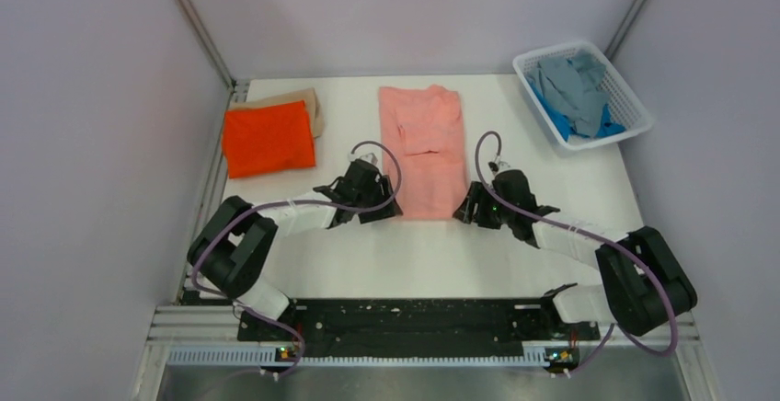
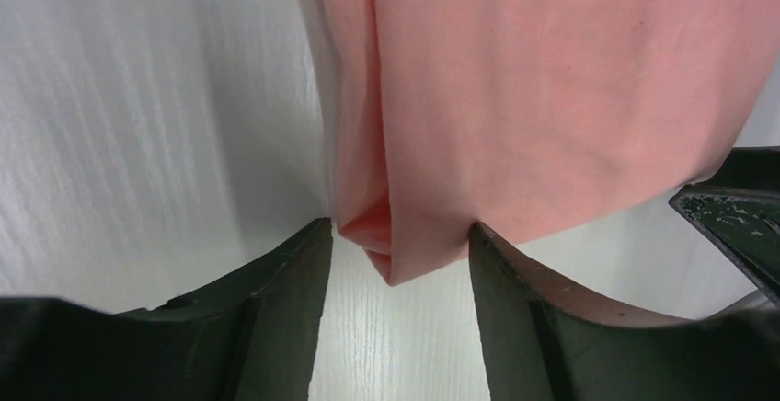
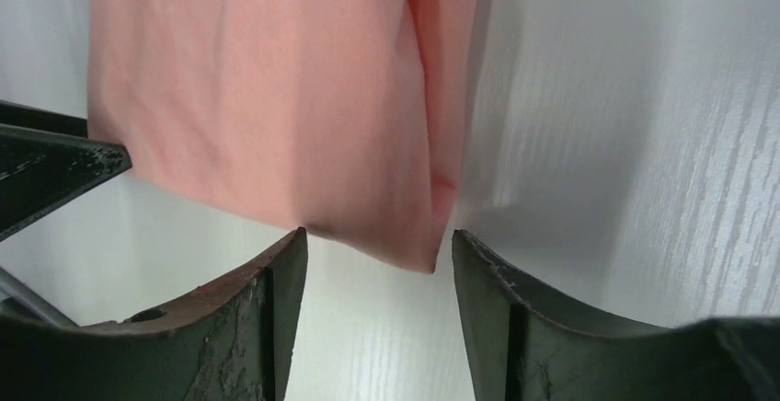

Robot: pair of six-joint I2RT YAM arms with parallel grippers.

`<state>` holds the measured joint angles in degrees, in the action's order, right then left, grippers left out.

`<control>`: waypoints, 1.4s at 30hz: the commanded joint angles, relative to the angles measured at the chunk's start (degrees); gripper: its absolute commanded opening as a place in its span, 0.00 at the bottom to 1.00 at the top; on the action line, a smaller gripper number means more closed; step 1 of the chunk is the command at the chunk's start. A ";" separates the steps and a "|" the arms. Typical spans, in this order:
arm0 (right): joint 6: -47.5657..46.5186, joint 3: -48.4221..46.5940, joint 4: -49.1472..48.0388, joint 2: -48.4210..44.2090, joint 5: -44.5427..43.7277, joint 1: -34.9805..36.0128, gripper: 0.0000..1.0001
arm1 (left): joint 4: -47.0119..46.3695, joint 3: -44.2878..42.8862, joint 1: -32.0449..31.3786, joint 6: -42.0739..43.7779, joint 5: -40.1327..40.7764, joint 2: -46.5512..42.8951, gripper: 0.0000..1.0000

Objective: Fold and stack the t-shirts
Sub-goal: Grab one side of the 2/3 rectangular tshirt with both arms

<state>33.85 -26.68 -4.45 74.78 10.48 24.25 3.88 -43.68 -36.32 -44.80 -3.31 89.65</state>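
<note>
- The salmon pink t-shirt (image 1: 423,148) lies folded into a long strip in the middle of the white surface (image 1: 441,254), its short near edge towards the arms
- The left hand (image 2: 397,234) sits low, fingers spread, with the shirt's near left corner between them, not pinched
- The right hand (image 3: 379,237) has its fingers spread too, around the near right corner
- The bright orange t-shirt (image 1: 269,137) lies folded at far left on the tan t-shirt (image 1: 294,100)
- The grey t-shirt (image 1: 570,84) and blue t-shirt (image 1: 556,118) lie crumpled in the white basket (image 1: 635,111)

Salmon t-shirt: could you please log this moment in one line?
salmon t-shirt part-folded; left pincer open astride near-left corner; right pincer open astride near-right corner
</note>
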 commanded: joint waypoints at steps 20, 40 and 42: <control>2.05 0.46 -4.17 -1.25 0.51 0.37 0.08 | -7.88 0.60 -0.53 -1.32 -7.36 5.58 0.00; 2.01 -1.79 -10.70 6.02 3.94 0.36 0.01 | -8.51 0.41 -1.74 -1.45 -8.92 6.55 0.00; 1.58 -0.76 -10.79 3.27 3.98 0.38 0.00 | -8.33 0.76 -2.03 -1.28 -8.51 5.50 0.00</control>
<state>36.49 -27.55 -12.43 82.35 13.39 24.25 -5.08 -44.34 -37.34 -46.61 -11.14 96.16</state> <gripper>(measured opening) 0.030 0.043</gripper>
